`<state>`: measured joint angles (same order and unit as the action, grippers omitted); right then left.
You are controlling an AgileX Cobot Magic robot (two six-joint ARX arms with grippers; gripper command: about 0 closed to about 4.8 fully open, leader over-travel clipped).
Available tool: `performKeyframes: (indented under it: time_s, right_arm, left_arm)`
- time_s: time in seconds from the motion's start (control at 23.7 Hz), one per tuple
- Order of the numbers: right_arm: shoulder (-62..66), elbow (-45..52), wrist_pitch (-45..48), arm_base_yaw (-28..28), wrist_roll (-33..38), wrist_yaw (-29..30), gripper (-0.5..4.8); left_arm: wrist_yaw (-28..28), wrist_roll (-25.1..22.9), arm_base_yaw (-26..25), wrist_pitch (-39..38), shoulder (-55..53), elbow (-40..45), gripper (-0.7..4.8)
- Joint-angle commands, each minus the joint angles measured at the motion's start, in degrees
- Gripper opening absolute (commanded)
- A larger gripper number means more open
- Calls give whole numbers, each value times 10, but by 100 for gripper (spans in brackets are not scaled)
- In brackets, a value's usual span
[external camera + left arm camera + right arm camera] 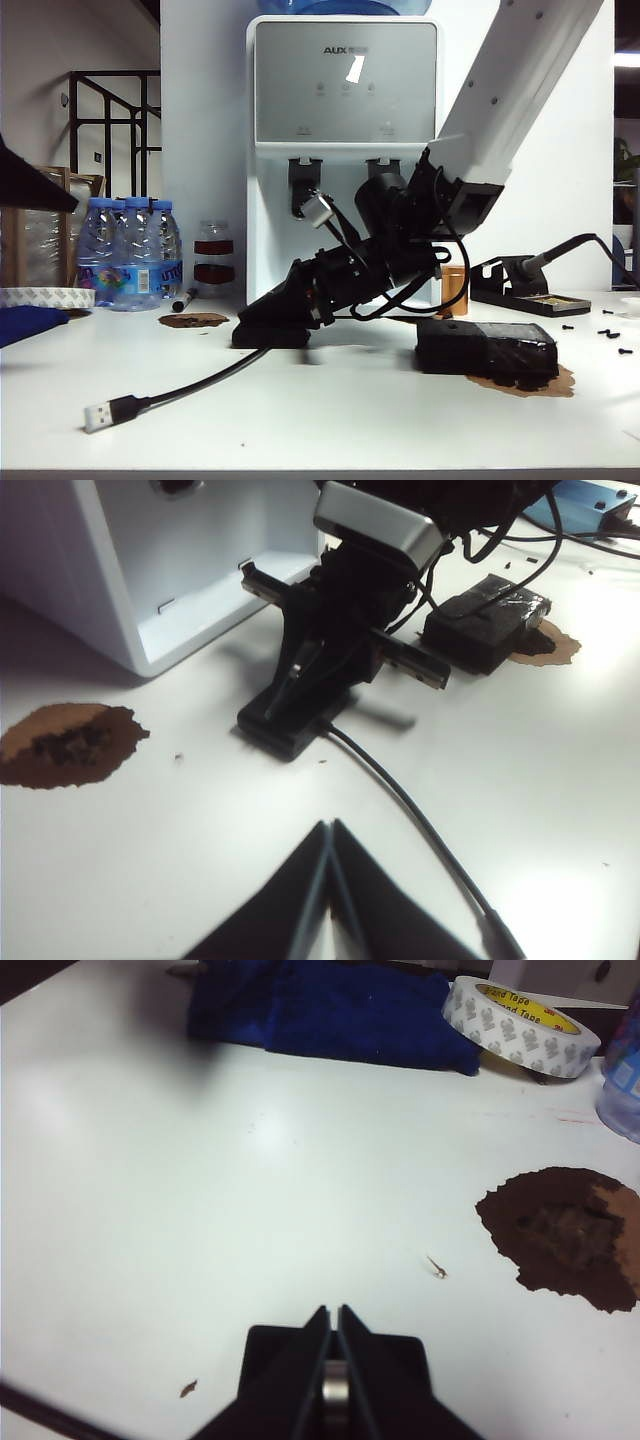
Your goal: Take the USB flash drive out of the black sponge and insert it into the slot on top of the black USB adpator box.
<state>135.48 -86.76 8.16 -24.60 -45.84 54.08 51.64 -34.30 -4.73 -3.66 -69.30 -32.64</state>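
One small silver stick, the USB flash drive (335, 1392), shows between the tips of the right gripper (335, 1360), whose jaws are pressed together on it directly above the black USB adpator box (335, 1370). Seen from the front, that right gripper (290, 305) reaches across from the right and points down onto the box (270, 335), which lies flat on the white surface (330, 420) in front of the water dispenser (345, 130). I cannot make out the slot under the jaw tips. The box's cable (200, 385) runs off toward the front left and ends in a silver plug (98, 415). The black sponge (487, 350) sits well apart to the right, on a brown stain (555, 385).

The left gripper (328, 880) hangs over bare surface short of the box, jaws closed with nothing between them, looking toward the right gripper and the sponge (485, 625) beyond. Farther left stand water bottles (130, 250), a tape roll (520, 1025) and a blue cloth (340, 1010).
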Motion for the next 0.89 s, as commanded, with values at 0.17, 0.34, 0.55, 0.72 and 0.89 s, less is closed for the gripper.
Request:
performKeyframes:
  time_s: [0.17,0.34,0.55,0.72,0.89]
  right_arm:
    - [0,4,-16,-1,21,-3,58]
    - [-2,2,-16,-1,23,-3,73]
    - [-7,2,-14,0,28,-1,157]
    - [-12,2,-9,0,32,-1,159]
    - [-21,2,16,1,70,-1,238]
  left_arm:
    - [1,-9,0,-15,0,0,-4]
    - [0,-9,0,-15,0,0,-4]
    - [0,-9,0,-15,0,0,-4]
    - [0,-9,0,-15,0,0,-4]
    - [0,-9,0,-15,0,0,-4]
